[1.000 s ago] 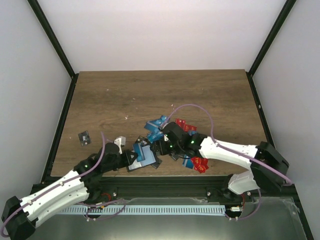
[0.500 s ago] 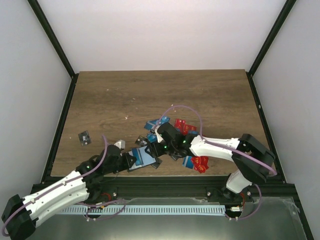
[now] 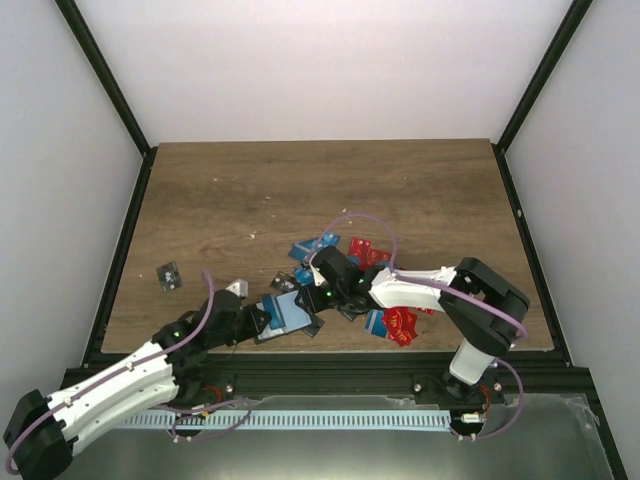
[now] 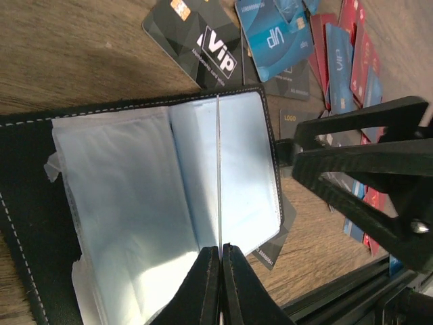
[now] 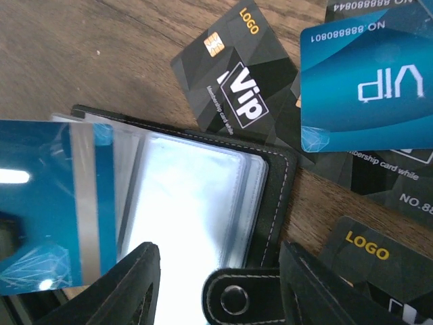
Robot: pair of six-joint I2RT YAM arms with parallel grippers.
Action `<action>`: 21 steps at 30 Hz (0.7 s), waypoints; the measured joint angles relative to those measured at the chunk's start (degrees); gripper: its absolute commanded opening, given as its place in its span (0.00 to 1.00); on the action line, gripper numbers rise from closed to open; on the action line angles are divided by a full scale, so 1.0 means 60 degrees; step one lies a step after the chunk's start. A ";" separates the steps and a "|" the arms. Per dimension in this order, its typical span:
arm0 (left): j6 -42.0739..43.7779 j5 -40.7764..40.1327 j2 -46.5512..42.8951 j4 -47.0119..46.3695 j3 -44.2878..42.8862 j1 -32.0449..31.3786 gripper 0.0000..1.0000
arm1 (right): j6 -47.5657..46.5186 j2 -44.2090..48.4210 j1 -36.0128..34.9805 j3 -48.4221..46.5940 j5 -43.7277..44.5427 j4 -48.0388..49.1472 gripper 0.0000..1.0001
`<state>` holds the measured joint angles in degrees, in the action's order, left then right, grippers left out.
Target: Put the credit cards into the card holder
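Seen from above, the open card holder (image 3: pixel 290 315) lies near the tabletop's (image 3: pixel 300 190) front edge, with credit cards (image 3: pixel 372 255) scattered just beside it. The left wrist view shows the left claw (image 4: pixel 220 261) pinched tight on one blue card (image 4: pixel 218 176). Only the right wrist view shows the right claw (image 5: pixel 218 261) part-open, straddling the clasp tab (image 5: pixel 233 298).
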<state>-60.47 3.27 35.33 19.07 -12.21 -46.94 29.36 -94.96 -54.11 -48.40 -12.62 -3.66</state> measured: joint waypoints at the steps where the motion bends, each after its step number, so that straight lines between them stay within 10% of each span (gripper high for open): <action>1: -0.0007 -0.0033 -0.0106 0.0055 0.0000 0.0007 0.04 | 0.0004 -0.0106 0.0000 -0.0022 0.0000 0.0015 0.50; 21: -0.0127 -0.0255 -0.0353 -0.0011 0.0350 0.0076 0.04 | 0.0084 -0.0809 0.0004 -0.0266 0.0302 0.0036 0.41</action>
<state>-61.23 1.74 33.21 19.00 -10.11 -46.48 29.87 -99.81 -54.08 -50.00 -10.81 -3.44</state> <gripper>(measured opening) 0.041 0.416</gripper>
